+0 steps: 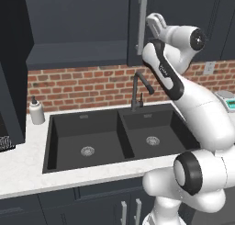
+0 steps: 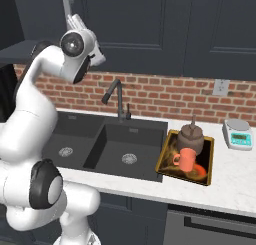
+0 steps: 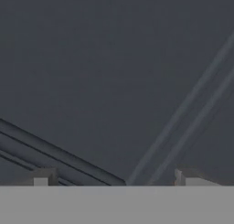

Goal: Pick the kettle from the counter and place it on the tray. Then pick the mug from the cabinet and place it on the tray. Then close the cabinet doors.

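The golden-brown tray (image 2: 209,158) lies on the white counter (image 2: 235,185) right of the sink. On it stand the squat brownish kettle (image 2: 191,135) and, in front of it, the orange mug (image 2: 186,160). High up, my gripper (image 1: 153,22) (image 2: 75,21) is open, right beside the silver bar handle (image 1: 142,24) of the right cabinet door (image 1: 183,8). The hand view has that dark door panel (image 3: 114,72) very close, with both fingertips (image 3: 43,177) apart and nothing between them. The cabinet (image 1: 78,54) gapes left of this door. The left door (image 1: 13,59) is swung out.
A black double sink (image 1: 110,139) with a dark faucet (image 1: 137,88) lies below the arm. A white soap bottle (image 1: 36,111) stands at the sink's left. A white kitchen scale (image 2: 237,132) sits right of the tray. The brick backsplash (image 2: 165,96) runs behind.
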You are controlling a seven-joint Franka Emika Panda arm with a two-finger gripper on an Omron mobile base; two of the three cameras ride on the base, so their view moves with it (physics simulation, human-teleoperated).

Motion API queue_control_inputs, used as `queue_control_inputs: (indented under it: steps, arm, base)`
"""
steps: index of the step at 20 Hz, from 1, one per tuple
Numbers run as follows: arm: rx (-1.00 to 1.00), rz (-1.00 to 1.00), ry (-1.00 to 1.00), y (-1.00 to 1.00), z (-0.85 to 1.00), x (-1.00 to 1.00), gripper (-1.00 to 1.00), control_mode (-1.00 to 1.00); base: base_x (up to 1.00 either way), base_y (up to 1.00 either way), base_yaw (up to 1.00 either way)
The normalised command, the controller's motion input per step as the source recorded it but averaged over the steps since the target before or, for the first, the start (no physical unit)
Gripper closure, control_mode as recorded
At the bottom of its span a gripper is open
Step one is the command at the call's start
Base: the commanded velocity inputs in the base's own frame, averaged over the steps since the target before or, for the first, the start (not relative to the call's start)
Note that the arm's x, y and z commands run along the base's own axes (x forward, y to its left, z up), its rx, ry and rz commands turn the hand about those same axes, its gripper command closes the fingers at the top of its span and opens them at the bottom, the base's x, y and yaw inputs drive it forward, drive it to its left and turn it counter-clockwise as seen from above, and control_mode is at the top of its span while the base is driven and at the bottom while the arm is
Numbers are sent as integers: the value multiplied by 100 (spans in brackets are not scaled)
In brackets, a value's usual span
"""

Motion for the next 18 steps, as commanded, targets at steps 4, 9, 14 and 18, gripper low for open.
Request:
queue_control_inputs:
  steps: [4, 9, 14, 18]
  arm:
    - [-2, -7, 7, -2, -15, 41, -100, -100]
    - [-3, -12, 5, -11, -20, 21, -100, -100]
    - [0, -9, 0, -16, -13, -14, -100, -100]
    - [0, -8, 1, -23, 0, -42, -100, -100]
  base:
    - [0, 0, 0]
    - [0, 0, 0]
    - [0, 0, 0]
    - [0, 0, 0]
